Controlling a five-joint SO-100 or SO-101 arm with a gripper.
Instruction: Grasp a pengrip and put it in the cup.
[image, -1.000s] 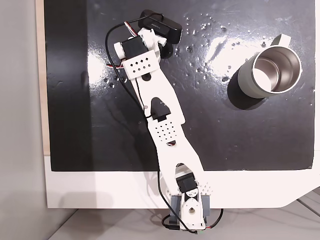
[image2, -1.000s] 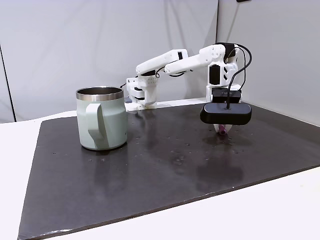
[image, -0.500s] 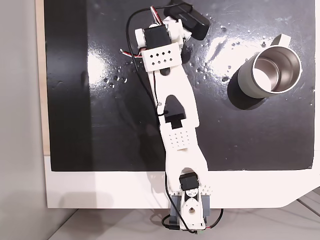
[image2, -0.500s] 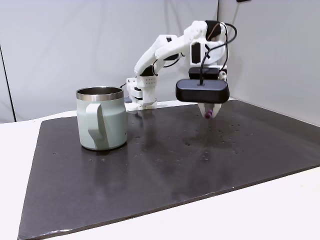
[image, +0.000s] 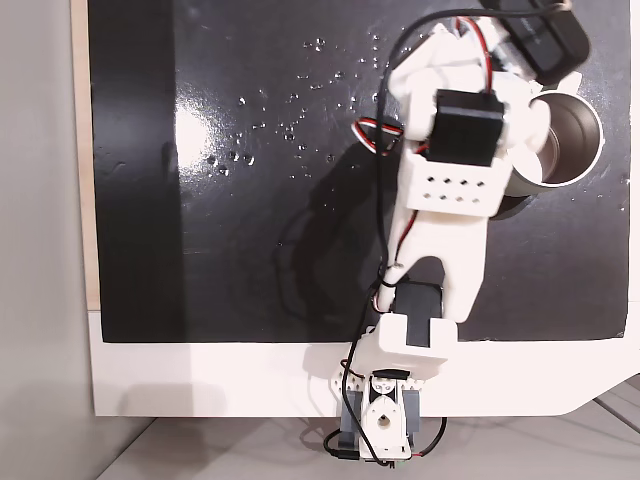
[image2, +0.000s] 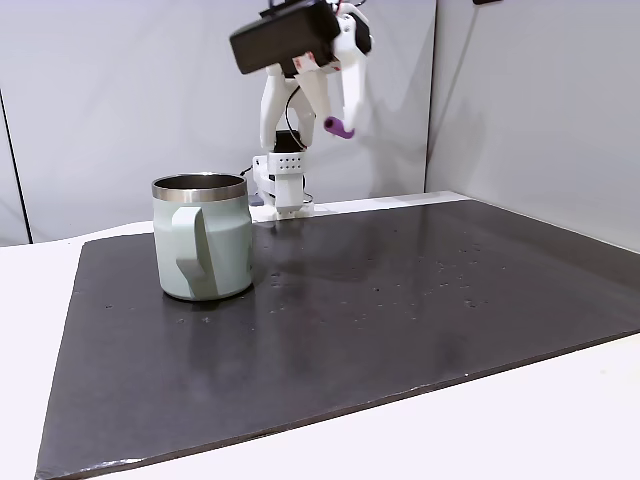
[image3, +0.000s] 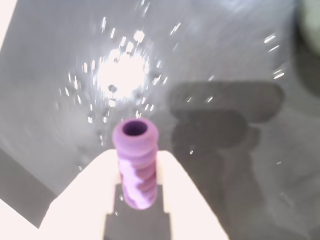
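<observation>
In the fixed view that looks along the mat, the cup (image2: 201, 237) stands upright at the left on the dark mat (image2: 380, 320), its handle turned toward the camera and its steel rim showing. To its right and well above it, the arm (image2: 290, 110) is raised high, carrying a black camera block (image2: 283, 35) at its top. Just below that block the gripper (image2: 336, 122) holds the pengrip (image2: 338, 126) in the air, clear of the mat; the purple piece sticks out past the white fingertips toward the right of this view, tilted slightly downward.

In the fixed view from above, the arm (image: 445, 200) rises from its base (image: 378, 420) at the bottom edge and leans to the upper right, covering the left part of the cup (image: 568, 140), whose shiny inside shows at the right.

In the wrist view, the two white fingers (image3: 90, 200) are clamped on the pengrip (image3: 136, 165) from either side. Its long axis runs along the fingers, up the picture, and its open hollow end points up toward the camera, away from the blurred, wet-looking mat (image3: 225, 60) below. The ribbed body is gripped along its lower half, with the upper end standing free beyond the fingertips.
</observation>
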